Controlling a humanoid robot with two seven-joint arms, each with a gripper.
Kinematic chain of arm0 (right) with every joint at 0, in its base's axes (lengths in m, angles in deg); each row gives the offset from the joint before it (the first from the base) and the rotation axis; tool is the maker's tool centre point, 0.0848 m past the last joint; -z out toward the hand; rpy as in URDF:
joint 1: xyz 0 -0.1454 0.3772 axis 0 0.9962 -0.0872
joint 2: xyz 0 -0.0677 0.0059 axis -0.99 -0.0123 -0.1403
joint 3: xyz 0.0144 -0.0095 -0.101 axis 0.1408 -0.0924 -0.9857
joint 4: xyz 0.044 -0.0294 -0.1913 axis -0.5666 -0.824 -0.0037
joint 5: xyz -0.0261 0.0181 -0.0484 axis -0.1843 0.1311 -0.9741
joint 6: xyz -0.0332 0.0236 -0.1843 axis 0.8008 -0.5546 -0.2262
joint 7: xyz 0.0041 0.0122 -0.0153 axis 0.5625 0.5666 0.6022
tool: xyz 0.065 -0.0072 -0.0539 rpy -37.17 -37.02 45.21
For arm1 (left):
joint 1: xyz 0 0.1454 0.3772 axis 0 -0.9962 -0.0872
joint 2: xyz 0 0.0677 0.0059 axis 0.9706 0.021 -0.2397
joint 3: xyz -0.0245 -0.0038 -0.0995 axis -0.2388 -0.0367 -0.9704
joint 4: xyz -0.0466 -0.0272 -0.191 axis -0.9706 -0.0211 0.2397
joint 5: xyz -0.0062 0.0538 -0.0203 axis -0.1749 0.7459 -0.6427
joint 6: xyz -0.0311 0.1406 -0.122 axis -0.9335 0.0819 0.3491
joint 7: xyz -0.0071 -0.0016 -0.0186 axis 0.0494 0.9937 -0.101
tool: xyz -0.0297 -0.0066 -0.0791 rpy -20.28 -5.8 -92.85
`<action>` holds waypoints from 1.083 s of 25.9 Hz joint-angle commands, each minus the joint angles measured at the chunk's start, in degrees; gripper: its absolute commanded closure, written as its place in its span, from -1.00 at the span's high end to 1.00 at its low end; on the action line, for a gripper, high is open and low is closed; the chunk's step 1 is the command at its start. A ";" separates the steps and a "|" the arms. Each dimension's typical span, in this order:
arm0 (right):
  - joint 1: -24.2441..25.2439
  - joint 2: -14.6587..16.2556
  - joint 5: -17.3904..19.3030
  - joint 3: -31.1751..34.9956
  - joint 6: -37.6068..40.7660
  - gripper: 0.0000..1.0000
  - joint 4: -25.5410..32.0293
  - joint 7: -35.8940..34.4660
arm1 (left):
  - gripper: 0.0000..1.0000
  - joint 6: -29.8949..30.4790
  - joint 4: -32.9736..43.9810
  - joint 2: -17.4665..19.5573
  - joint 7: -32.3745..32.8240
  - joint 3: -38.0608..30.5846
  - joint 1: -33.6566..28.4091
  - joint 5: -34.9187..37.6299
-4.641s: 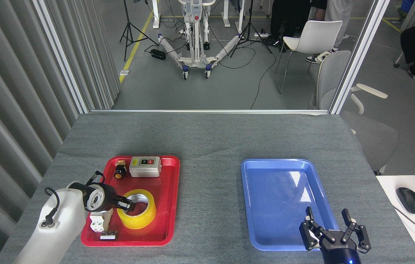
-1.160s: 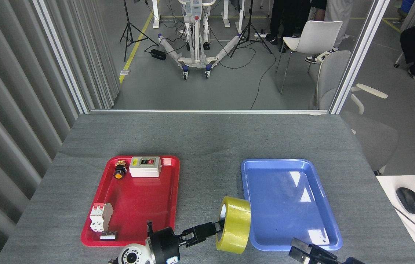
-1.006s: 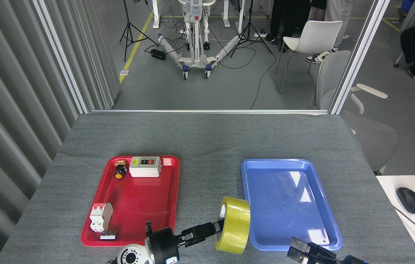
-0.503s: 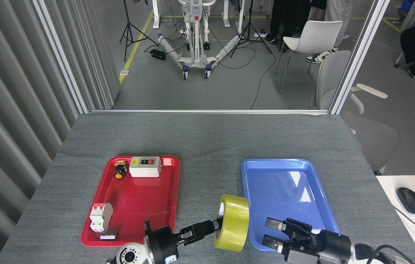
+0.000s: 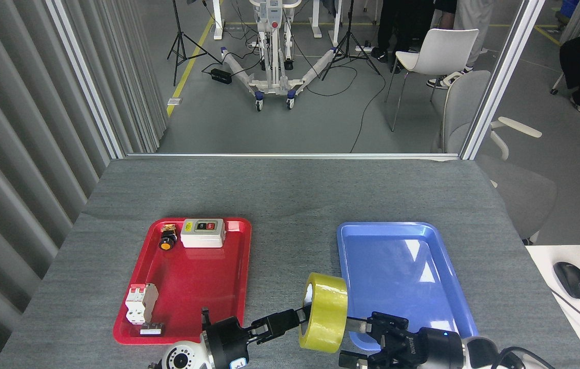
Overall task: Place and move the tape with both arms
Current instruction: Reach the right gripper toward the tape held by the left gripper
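The yellow tape (image 5: pixel 326 313) is held upright on its edge above the table, between the red tray (image 5: pixel 193 287) and the blue tray (image 5: pixel 402 266). My left gripper (image 5: pixel 304 310) comes in from the lower left and is shut on the roll's left rim, one finger reaching into the white core. My right gripper (image 5: pixel 354 340) comes in from the lower right with its jaws spread. Its upper finger (image 5: pixel 357 324) lies right at the roll's right face. I cannot tell if it touches the tape.
The red tray holds a grey switch box (image 5: pixel 202 233), a yellow-capped push button (image 5: pixel 167 241), a white circuit breaker (image 5: pixel 141 303) and a small black part (image 5: pixel 151 329). A mouse (image 5: pixel 572 280) lies on a white desk at the right.
My right gripper has swung in from the bottom right edge and moved left up to the tape. The left gripper lifted the roll out of the red tray and carried it right, toward the blue tray.
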 commanded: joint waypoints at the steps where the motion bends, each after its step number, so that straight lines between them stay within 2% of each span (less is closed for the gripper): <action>1: 0.11 -0.53 -0.68 -0.17 -0.02 1.00 0.87 -0.02 | -0.69 -0.06 0.02 0.00 -0.01 0.00 -0.07 0.02; 5: -0.41 -1.14 -0.59 -0.08 -0.02 1.00 0.87 -0.19 | -0.69 -0.06 0.02 0.00 -0.09 0.00 -0.07 0.10; 9: -0.76 -4.83 -0.59 0.71 -0.02 0.98 0.60 -0.19 | -0.69 0.02 0.02 0.00 -0.10 0.00 -0.07 0.10; 12: -1.47 -6.33 -0.68 0.71 -0.02 0.95 0.52 -0.19 | -0.69 -0.06 0.02 0.00 -0.10 0.00 -0.07 0.10; 17: -2.52 -6.42 -0.68 0.88 -0.02 0.83 0.25 -0.11 | -0.69 0.02 0.02 0.00 -0.10 -0.09 -0.07 0.28; 25: -1.82 -5.71 -1.29 3.26 -0.02 0.81 0.16 0.07 | -0.69 -0.06 -0.07 0.00 -0.18 -0.09 -0.07 0.45; 28: -1.82 -5.71 -1.20 3.26 -0.02 0.64 0.16 -0.02 | -0.69 -0.06 -0.07 -0.09 -0.27 -0.09 -0.07 0.45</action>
